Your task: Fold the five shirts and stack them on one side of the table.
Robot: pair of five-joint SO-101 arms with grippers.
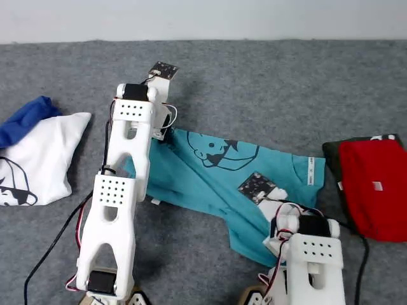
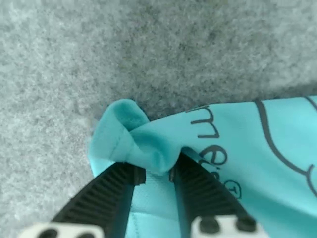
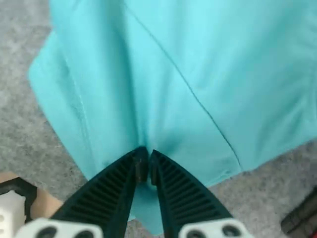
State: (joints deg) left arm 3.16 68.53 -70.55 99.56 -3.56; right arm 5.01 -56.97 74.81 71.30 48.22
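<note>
- Left wrist view: left claw (image 2: 158, 172) is pinching a bunched corner of the teal shirt (image 2: 247, 144), nearly closed.
- Right wrist view: right claw (image 3: 144, 159) is clamping a fold near an edge, fingers almost touching.
- High view: shirt is lying mid-frame, long axis upper left to lower right, one claw gripping each end. This view is giving the layout, the wrist views the grip detail.

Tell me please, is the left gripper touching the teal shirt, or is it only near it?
Touching. The left wrist view shows the left gripper partly open on a bunched fold of the teal shirt.
</note>
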